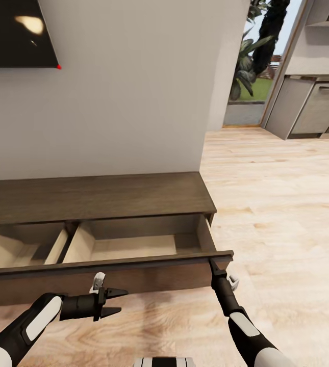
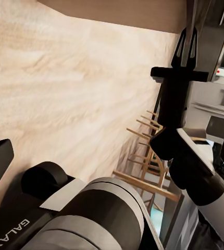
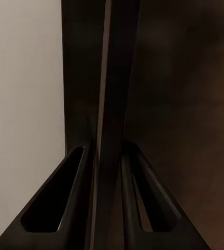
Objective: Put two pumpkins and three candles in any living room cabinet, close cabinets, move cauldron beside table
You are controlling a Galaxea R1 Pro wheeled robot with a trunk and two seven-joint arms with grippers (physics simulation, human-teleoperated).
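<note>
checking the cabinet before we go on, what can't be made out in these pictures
- Long dark brown wooden cabinet: its left end is cut off by the head view's edge.
- Pale wood drawer interior: its near floor is hidden behind the raised drawer front.
- Right gripper: in the right wrist view its fingers straddle a dark panel edge; too dim to tell contact.
- Left gripper: open, empty.
- Black wall-mounted TV: cropped.

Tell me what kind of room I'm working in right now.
Most likely a living room: a black wall-mounted TV hangs above a long low dark wood cabinet with its drawer pulled open, on light plank flooring. Kitchen units show beyond, at the right.
</note>
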